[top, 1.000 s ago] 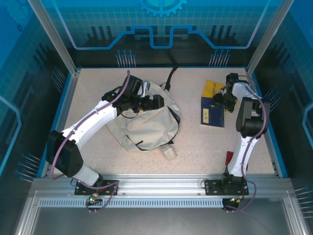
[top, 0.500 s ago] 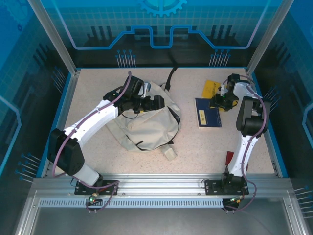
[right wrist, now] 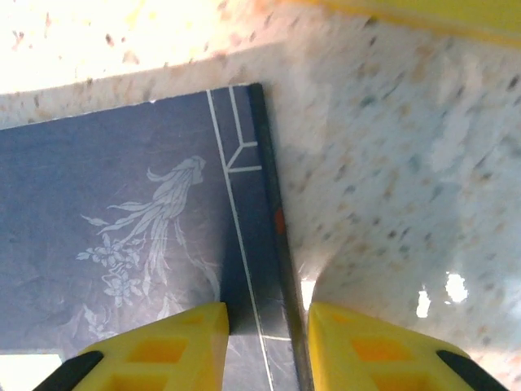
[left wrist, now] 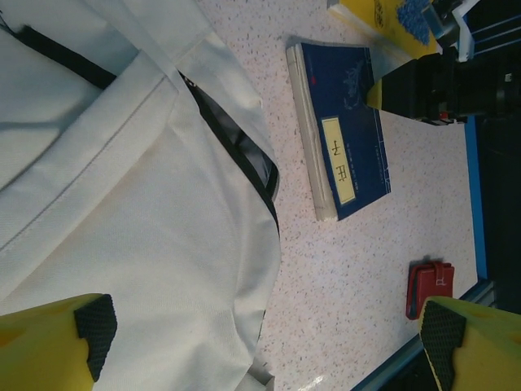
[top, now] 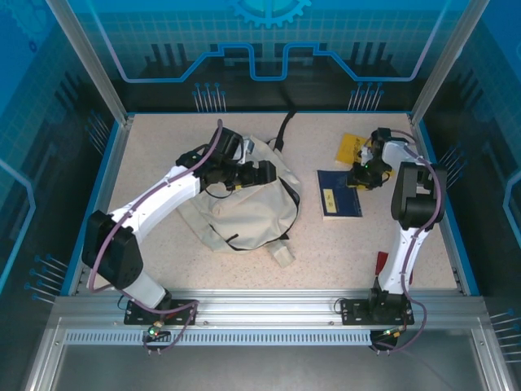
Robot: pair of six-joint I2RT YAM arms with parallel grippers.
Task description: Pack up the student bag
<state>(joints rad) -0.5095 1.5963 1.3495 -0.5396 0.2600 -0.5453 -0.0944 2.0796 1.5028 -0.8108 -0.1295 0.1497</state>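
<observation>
On your left, the cream fabric backpack with black zip trim, the student bag (top: 244,213), lies slumped on the speckled beige tabletop (top: 326,244), left of centre, with a black strap (top: 283,129) trailing from its far end towards the back wall. Your left gripper (top: 267,173) hovers over the upper part of the bag. In the left wrist view the gripper (left wrist: 269,342) has its jaws spread wide with nothing between them, the black pads (left wrist: 96,324) on its yellow fingers far apart above the cream fabric and the dark zip line (left wrist: 236,147).

Right of the bag, and apart from it, a dark blue book with a pale label (top: 339,194) lies flat on the table. Behind it, near the back right, sits a thin yellow booklet (top: 352,148).

Your right gripper (top: 361,175) is down at the far right corner of the blue book. In the right wrist view the gripper (right wrist: 269,326) has its yellow fingers (right wrist: 163,342) close together and straddling the book's (right wrist: 122,244) edge, one over the cover and one over the bare table. They are not actually pinching it.

Nearer you on the right, beside the right arm, lies a small red object (top: 381,262).
</observation>
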